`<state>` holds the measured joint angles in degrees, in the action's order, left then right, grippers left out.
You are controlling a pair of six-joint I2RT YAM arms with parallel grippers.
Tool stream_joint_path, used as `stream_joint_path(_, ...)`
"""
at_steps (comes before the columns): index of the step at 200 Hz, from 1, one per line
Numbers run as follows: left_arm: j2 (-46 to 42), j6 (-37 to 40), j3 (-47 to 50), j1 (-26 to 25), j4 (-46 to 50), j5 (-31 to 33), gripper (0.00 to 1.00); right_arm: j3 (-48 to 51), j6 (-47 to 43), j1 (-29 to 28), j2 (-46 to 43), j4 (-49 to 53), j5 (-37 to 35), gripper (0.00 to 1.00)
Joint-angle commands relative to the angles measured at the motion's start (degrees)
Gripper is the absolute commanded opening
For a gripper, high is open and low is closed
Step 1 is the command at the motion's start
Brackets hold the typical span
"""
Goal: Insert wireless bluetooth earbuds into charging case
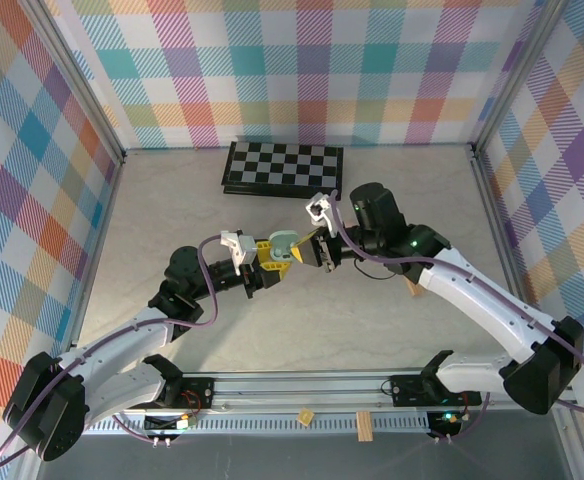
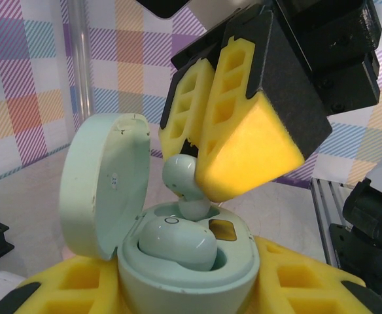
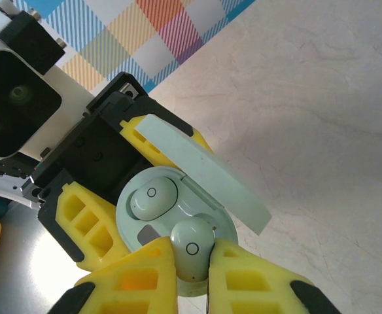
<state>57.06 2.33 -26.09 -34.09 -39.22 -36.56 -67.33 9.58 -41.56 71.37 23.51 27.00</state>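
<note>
A pale green earbud (image 2: 181, 180) is pinched between the yellow foam pads of the right end effector (image 3: 194, 271), which is clamped on it from both sides. The earbud stands nearly upright, with its narrow lower end dipping into the empty socket of the charging case (image 2: 184, 278); whether it has reached the bottom of the socket cannot be told. Just beside it, a second earbud (image 2: 178, 242) of the same pale green lies fully seated in the other socket, its smooth rounded back facing up. The charging case is a rounded, pebble-like shell in matching green. Its lid (image 2: 103, 190) is hinged open and stands upright beside the two sockets. The left end effector (image 1: 272, 255) grips the base of the case, its yellow pads closed against opposite sides, holding the open top toward the right arm. From above, the two arms reach inward from either side and meet near the middle of the pale marbled tabletop (image 1: 372, 320), the left coming from the left and the right from the right. Farther back, well apart from the arms, a folded black and white chessboard (image 1: 283, 167) lies flat near the rear wall. Pastel plaid walls (image 1: 32, 150) surround the tabletop on three sides.
</note>
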Motion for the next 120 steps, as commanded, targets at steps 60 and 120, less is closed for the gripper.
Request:
stream_joint_path(60, 0.7, -0.4, -1.5, -0.5, -3.9, -1.0, 0.29, -3.7, -2.0, 0.3, 2.3, 3.1, 3.2, 0.23)
stream_joint_path(120, 1.3, -0.1, -1.7, -0.5, -4.0, -1.2, 0.29, -7.0, -5.8, 0.4, 2.7, 8.1, -1.0, 0.17)
